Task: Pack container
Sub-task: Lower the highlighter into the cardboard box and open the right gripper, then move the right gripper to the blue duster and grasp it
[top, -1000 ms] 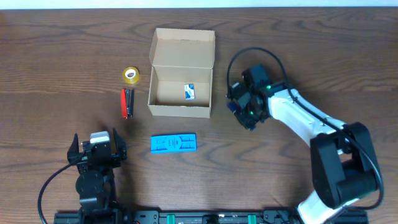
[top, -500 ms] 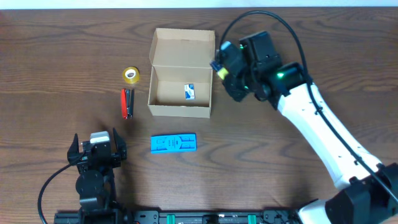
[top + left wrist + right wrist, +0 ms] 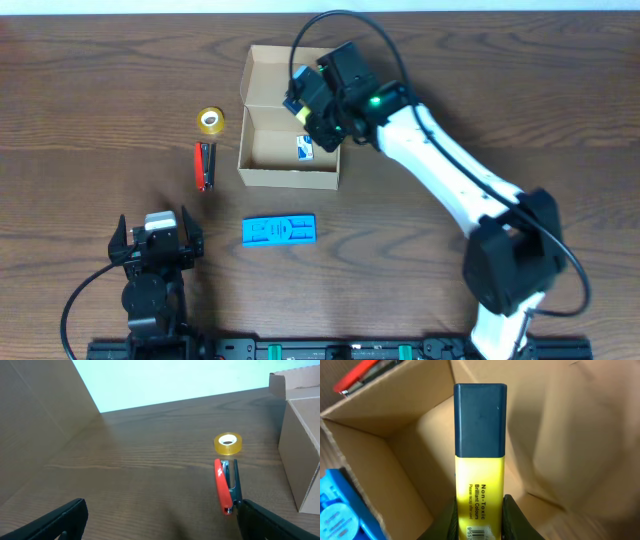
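The tan cardboard container (image 3: 262,150) stands open at the table's back middle, its lid flap folded back. A small blue-and-white item (image 3: 305,148) lies inside. My right gripper (image 3: 310,108) hovers over the box's right side, shut on a yellow highlighter (image 3: 479,460) with a dark blue cap, which points into the box (image 3: 380,460) in the right wrist view. My left gripper (image 3: 155,238) is open and empty near the front left, its fingers (image 3: 160,520) spread wide. The box edge (image 3: 305,455) shows in the left wrist view.
A yellow tape roll (image 3: 210,120) and a red stapler (image 3: 204,165) lie left of the box; both show in the left wrist view, tape (image 3: 228,443) and stapler (image 3: 223,485). A flat blue item (image 3: 279,230) lies in front of the box.
My right arm has lifted from the table right of the box and swung left, carrying the highlighter over the box. The left arm has not moved.
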Robot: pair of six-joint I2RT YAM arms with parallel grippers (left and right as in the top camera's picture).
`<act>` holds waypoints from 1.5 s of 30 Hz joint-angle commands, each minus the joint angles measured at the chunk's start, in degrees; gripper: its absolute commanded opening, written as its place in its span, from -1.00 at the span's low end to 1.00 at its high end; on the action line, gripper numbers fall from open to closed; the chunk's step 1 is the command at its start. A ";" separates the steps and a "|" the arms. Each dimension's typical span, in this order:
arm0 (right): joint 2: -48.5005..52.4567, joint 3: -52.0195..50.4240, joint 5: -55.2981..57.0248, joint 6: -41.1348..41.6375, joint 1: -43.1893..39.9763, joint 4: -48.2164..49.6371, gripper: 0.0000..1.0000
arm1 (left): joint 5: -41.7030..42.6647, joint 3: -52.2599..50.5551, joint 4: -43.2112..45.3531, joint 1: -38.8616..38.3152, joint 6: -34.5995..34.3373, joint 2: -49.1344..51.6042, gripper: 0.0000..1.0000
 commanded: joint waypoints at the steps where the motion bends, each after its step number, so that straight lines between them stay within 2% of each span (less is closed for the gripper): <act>1: 2.60 1.92 -0.83 0.50 1.68 -1.42 -0.85 | -0.02 -1.60 -0.52 -0.24 0.15 -0.33 0.91; 4: 4.35 1.92 -0.81 -0.57 2.03 -3.58 -0.85 | -0.02 -1.60 -0.52 -0.24 0.15 -0.33 0.91; 7: 5.70 1.92 -0.81 -1.90 2.08 -4.20 -0.76 | -0.02 -1.60 -0.52 -0.24 0.15 -0.33 0.91; 13: 5.86 2.01 0.87 -3.37 2.08 -2.01 -0.14 | -0.02 -1.60 -0.52 -0.24 0.17 -0.33 0.91; 15: 5.55 2.32 1.68 -3.39 2.08 -1.49 0.13 | -0.02 -1.60 -0.52 -0.24 0.15 -0.33 0.91; 16: 5.25 2.75 1.84 -3.39 2.08 -1.22 0.38 | -0.02 -1.60 -0.52 -0.24 0.15 -0.33 0.91; 17: 5.03 3.23 1.79 -3.39 2.08 -1.16 0.44 | -0.02 -1.60 -0.52 -0.24 0.15 -0.33 0.91; 22: 3.19 7.63 1.11 -4.24 2.32 -2.67 0.47 | -0.02 -1.60 -0.52 -0.24 0.15 -0.33 0.91; 27: 0.07 11.34 -5.97 -13.25 4.04 -10.60 0.45 | -0.02 -1.60 -0.52 -0.24 0.15 -0.33 0.91; 33: -1.66 11.61 -8.96 -21.92 8.81 -22.93 0.54 | -0.02 -1.60 -0.52 -0.24 0.15 -0.33 0.91; 45: 3.41 9.25 -8.92 -23.96 15.21 -29.24 0.64 | -0.02 -1.60 -0.52 -0.24 0.15 -0.33 0.91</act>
